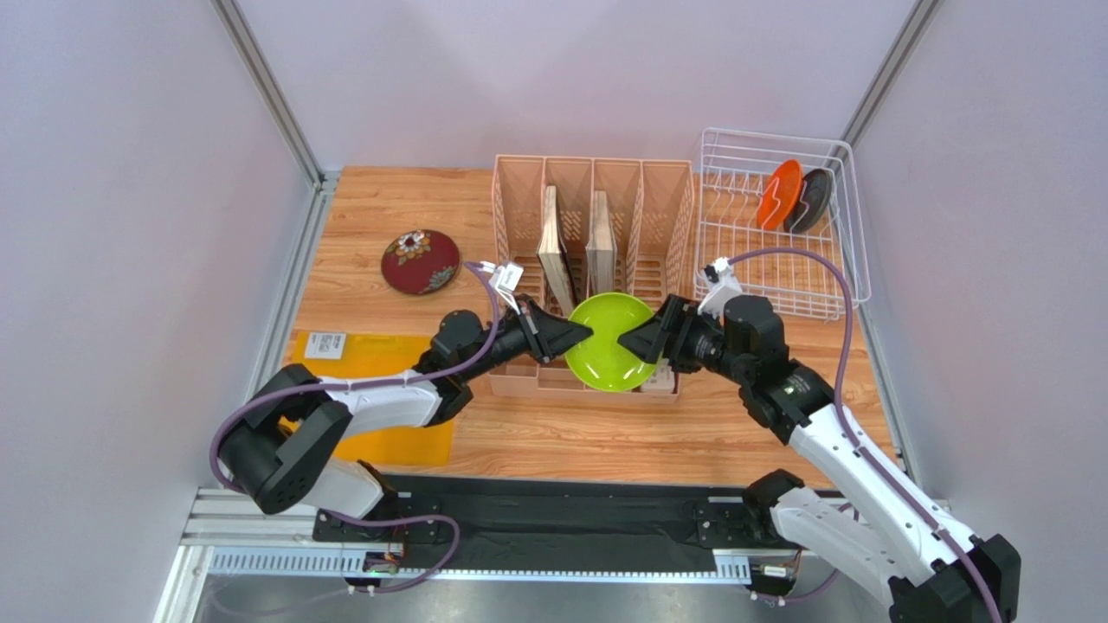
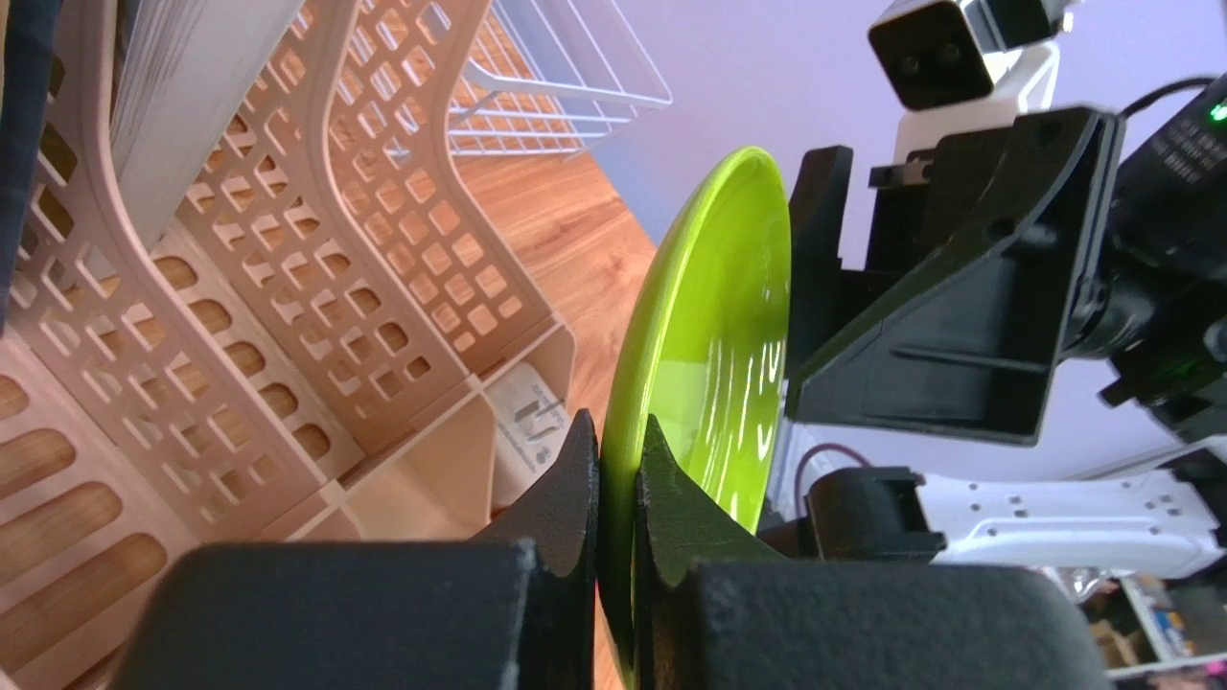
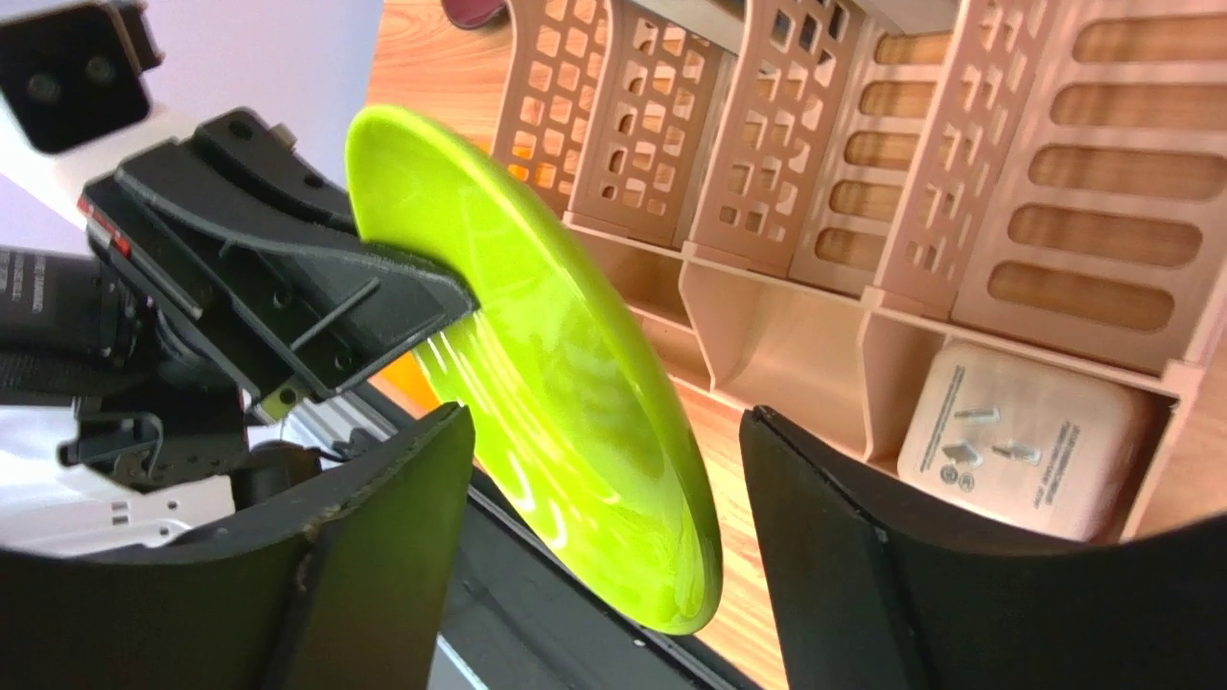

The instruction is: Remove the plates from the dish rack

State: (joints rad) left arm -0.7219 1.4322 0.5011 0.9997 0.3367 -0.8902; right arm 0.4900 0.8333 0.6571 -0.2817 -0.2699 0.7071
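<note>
Sitting under both pincers is the wooden table (image 1: 390, 221). The pink organizer (image 1: 516, 208) stands just below and behind them. The white dish rack (image 1: 728, 156) is behind the right pincer (image 1: 627, 344), well apart, and the yellow mat (image 1: 390, 351) lies left of the left pincer (image 1: 571, 336).

The left pincer squeezes the left rim of the lime green plate (image 1: 605, 340), up in the air. The right pincer is wide, one jaw on each side of the plate's right rim.

The orange plate (image 1: 780, 195) and dark plate (image 1: 816, 199) stand in the rack. The red plate (image 1: 420, 261) lies flat, left of the left pincer.
</note>
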